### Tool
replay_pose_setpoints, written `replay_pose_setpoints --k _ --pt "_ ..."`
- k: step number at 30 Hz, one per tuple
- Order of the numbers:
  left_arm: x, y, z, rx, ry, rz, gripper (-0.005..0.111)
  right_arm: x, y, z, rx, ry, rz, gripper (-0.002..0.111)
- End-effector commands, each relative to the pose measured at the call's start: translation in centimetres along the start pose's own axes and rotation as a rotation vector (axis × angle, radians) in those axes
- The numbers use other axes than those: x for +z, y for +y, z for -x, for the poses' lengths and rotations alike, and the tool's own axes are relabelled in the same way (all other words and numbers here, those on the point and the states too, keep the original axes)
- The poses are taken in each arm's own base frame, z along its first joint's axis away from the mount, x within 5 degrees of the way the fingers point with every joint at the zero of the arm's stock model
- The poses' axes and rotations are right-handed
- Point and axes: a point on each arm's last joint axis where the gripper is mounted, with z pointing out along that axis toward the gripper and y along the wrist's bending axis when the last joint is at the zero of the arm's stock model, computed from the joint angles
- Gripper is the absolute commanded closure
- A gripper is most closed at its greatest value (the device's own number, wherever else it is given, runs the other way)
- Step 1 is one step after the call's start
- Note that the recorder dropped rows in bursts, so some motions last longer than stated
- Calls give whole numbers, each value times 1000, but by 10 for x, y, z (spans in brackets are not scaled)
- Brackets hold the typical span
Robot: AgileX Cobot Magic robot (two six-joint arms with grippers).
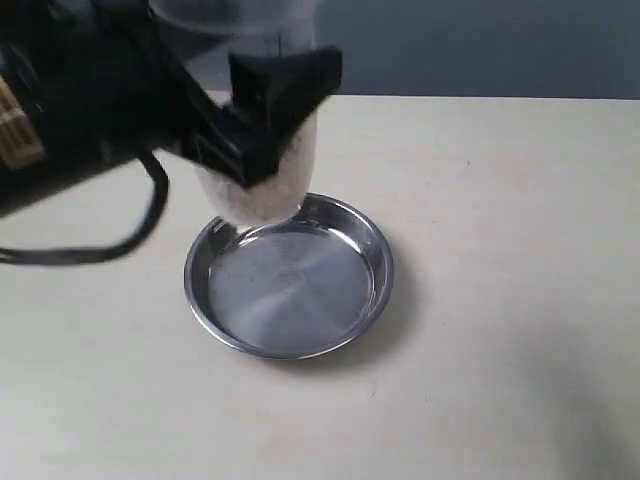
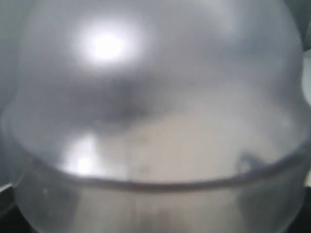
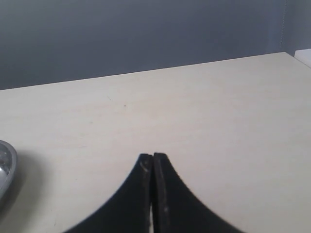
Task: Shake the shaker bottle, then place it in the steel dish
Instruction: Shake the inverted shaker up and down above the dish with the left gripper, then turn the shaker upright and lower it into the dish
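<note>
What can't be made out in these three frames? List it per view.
- Exterior view: shaker bottle blurred, cap cut off by the top edge; unclear whether its base touches the steel dish.
- Exterior view: left gripper hides the bottle's middle.
- Left wrist view: frosted bottle wall fills the frame, hiding all else.
- Right wrist view: frame edge cuts the dish to a sliver; only the fingertips of the shut right gripper show.
</note>
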Motion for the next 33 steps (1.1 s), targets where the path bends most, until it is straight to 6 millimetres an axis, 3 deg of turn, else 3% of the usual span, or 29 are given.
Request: replay_pose_setpoints --k 1,3,4,5,8,10,12,15,18,24,33 --pt "1 0 10 12 -199 -40 106 0 0 1 -2 -13 -3 109" --pt "-6 1 42 80 -325 -19 106 0 0 1 -2 -13 -3 109" --pt "-5 3 43 61 -292 0 106 0 0 1 -2 -13 -3 109" --pt "2 6 30 36 -193 25 106 0 0 1 -2 -13 -3 109" --pt "31 16 -53 -17 134 62 106 0 0 1 -2 -13 -3 109" --pt "38 20 -84 -64 170 83 106 0 0 1 -2 -13 -3 109" --pt "40 18 -88 -49 85 51 106 0 0 1 -2 -13 -3 109" --pt "42 18 -79 -25 -36 40 106 0 0 1 -2 -13 -3 109" --pt "44 19 -78 -14 -66 58 106 0 0 1 -2 -13 -3 109" --pt "56 30 -111 -76 20 151 106 0 0 1 -2 -13 -3 109" --pt "72 35 -142 -59 -104 154 106 0 0 1 -2 -13 -3 109"
